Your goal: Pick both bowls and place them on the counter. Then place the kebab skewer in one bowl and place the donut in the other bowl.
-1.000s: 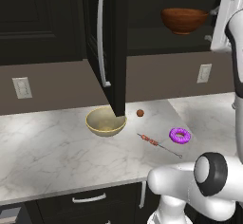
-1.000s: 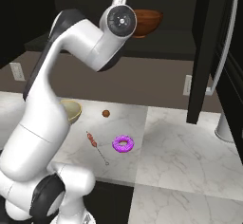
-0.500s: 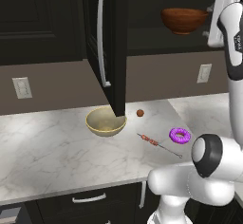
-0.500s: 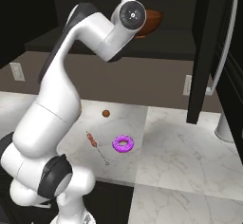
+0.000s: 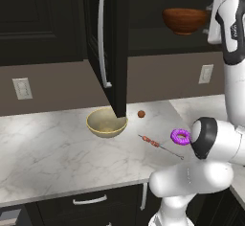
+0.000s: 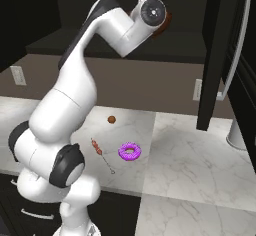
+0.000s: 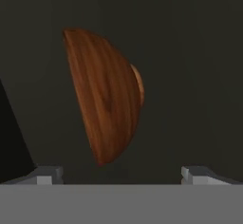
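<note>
The dark wooden bowl (image 5: 185,20) sits upright on a shelf inside the open upper cupboard, mouth up, with the raised arm just to its right. In the hand view it looks turned on its side because the camera is rolled: rim toward the left, small foot toward the right. The fingers (image 7: 121,173) stand wide apart with nothing between them, the bowl ahead of them, probably not yet touched. Only their tips show. On the worktop (image 5: 48,158) the cream bowl (image 5: 106,122) sits upright, its far rim hidden behind the hanging cupboard door (image 5: 115,43). The skewer (image 5: 160,144) lies flat, running from back-left to front-right, its front end near the purple donut (image 5: 180,136). A small brown ball (image 5: 141,114) rests behind them.
</note>
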Motion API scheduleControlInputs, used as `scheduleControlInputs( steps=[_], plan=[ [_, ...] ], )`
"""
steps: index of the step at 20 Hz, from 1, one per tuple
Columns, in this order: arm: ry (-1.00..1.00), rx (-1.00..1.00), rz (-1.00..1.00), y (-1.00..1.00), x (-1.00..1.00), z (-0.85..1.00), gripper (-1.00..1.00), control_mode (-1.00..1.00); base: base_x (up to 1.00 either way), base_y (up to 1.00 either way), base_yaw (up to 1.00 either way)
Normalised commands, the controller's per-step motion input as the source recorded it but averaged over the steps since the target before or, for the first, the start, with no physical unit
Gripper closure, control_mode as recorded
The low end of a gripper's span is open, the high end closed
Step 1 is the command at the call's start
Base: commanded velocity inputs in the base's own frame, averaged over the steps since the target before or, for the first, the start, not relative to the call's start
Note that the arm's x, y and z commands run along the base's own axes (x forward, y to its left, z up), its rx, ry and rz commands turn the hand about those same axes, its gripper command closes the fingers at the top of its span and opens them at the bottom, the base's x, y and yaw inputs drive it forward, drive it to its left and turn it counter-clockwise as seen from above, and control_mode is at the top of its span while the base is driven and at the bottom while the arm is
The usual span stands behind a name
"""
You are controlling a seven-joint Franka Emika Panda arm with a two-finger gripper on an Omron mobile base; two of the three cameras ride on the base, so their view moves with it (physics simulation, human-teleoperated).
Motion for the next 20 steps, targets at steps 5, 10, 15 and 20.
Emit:
scheduleControlInputs(
  steps=[5,10,15,20],
  plan=[
    [0.02,-0.09,0.0,-0.06,0.4,0.0,-1.0,-1.0,0.0,0.0,0.0],
    [0.0,-0.08,0.01,-0.02,0.33,-0.02,-1.0,-1.0,0.0,0.0,0.0],
    [0.0,-0.1,0.0,0.0,0.26,-0.13,-1.0,-1.0,0.0,0.0,0.0],
    [0.01,-0.04,0.0,0.0,0.36,-0.05,-1.0,-1.0,0.0,0.0,0.0]
  ],
)
